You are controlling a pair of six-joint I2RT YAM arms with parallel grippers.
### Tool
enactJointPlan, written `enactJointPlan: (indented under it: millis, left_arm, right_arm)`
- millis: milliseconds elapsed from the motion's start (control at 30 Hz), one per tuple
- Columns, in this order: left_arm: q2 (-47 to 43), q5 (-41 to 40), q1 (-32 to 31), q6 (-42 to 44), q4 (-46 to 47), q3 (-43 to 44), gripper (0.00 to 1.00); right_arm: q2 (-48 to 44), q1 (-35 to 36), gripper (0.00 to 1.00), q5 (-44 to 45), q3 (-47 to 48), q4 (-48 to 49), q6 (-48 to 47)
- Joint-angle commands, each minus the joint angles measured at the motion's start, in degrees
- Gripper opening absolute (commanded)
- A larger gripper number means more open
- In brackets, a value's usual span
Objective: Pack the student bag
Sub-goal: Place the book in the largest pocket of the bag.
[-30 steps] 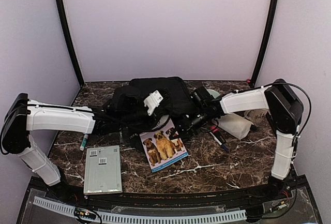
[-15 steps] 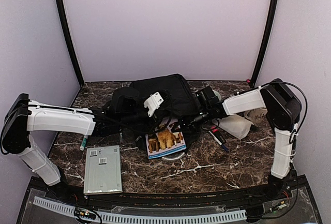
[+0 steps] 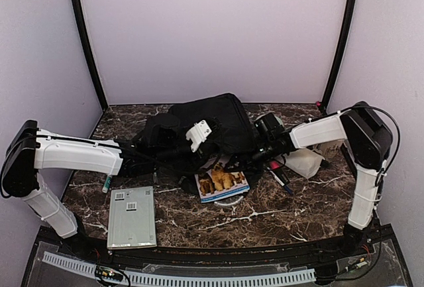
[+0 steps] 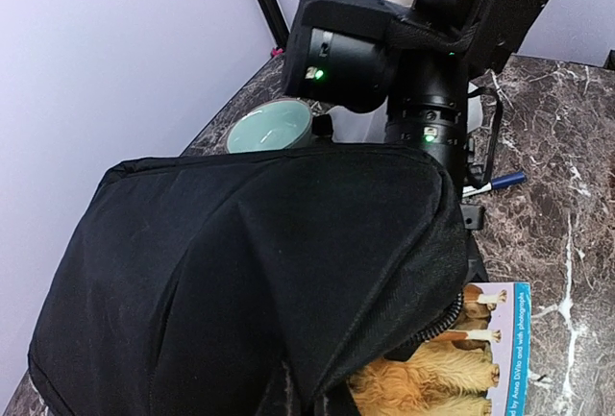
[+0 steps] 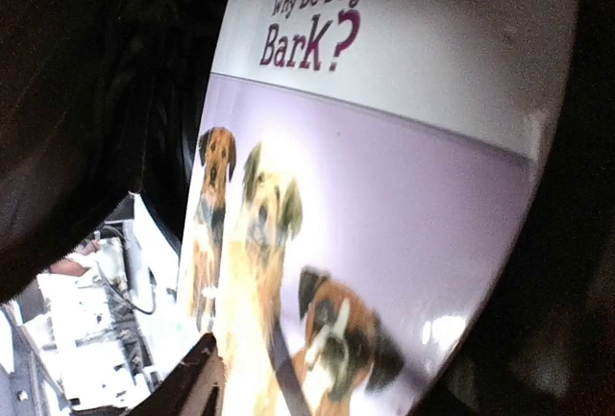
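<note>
The student bag [image 3: 215,116] is a large black backpack lying at the middle back of the table. My left gripper [image 3: 202,146] is shut on its front flap [image 4: 288,272] and holds the opening up; black fabric hides the fingers in the left wrist view. A dog picture book [image 3: 223,182] lies half inside the opening, with its lower part still out on the table. The book's cover [image 5: 384,195] fills the right wrist view. My right gripper [image 3: 256,156] is at the bag's right side next to the book. One of its fingers [image 5: 192,382] shows far out to the left, so the jaws stand open.
A grey notebook [image 3: 131,215] lies front left with a green marker [image 3: 106,182] beside it. Pens [image 3: 279,176], a translucent white pouch [image 3: 306,161] and a teal bowl [image 4: 269,126] sit to the right of the bag under the right arm.
The dog book has slid from the open table up into the bag's mouth. My right gripper pushed in with it and then opened. The left gripper kept holding the flap.
</note>
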Motion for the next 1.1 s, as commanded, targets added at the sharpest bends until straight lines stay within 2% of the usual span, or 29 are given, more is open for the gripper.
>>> enactJointPlan:
  millis: [0, 267, 433, 500, 533, 633, 700, 833, 933, 1067]
  left_arm:
    - [-1.08, -2.46, -0.38, 0.56, 5.24, 1.12, 0.00]
    - [-0.73, -5.84, -0.33, -0.79, 5.58, 1.20, 0.00]
    - [-0.30, -6.41, -0.33, -2.05, 4.27, 2.04, 0.00]
    - [-0.39, -6.60, -0.34, -2.60, 4.03, 2.31, 0.00]
    - [-0.38, -6.96, -0.37, -2.92, 4.04, 2.43, 0.00]
    - [-0.40, -8.69, -0.32, -3.15, 4.40, 2.27, 0.00]
    - [-0.13, -11.87, -0.32, -3.60, 5.11, 2.09, 0.00]
    - [0.14, -13.39, -0.32, -3.55, 5.10, 2.24, 0.00]
    - [0.38, -13.07, -0.32, -4.58, 4.76, 2.57, 0.00]
    - [0.82, -14.10, -0.32, -5.83, 5.52, 2.21, 0.00]
  right_arm:
    - [-8.70, -0.36, 0.56, 6.17, -6.93, -2.59, -5.27]
    - [-14.13, -0.28, 0.60, 8.60, -7.71, -10.64, -15.18]
    - [-15.81, 0.52, 0.63, 4.07, -8.31, -13.92, -20.85]
    - [-15.95, 1.83, 0.60, 1.48, -7.78, -16.63, -26.23]
    - [-16.32, 2.46, 0.55, 1.59, -7.64, -17.95, -28.63]
    - [-17.97, 3.18, 0.47, 3.18, -9.16, -18.20, -30.39]
    - [-19.83, 3.15, 0.51, 6.99, -10.93, -17.68, -30.33]
    - [-20.40, 3.17, 0.59, 7.80, -10.43, -22.64, -35.45]
    - [-20.40, 3.69, 0.58, 6.11, -9.64, -26.47, -40.37]
    - [-20.03, 4.36, 0.59, -5.88, -10.38, -32.30, -50.44]
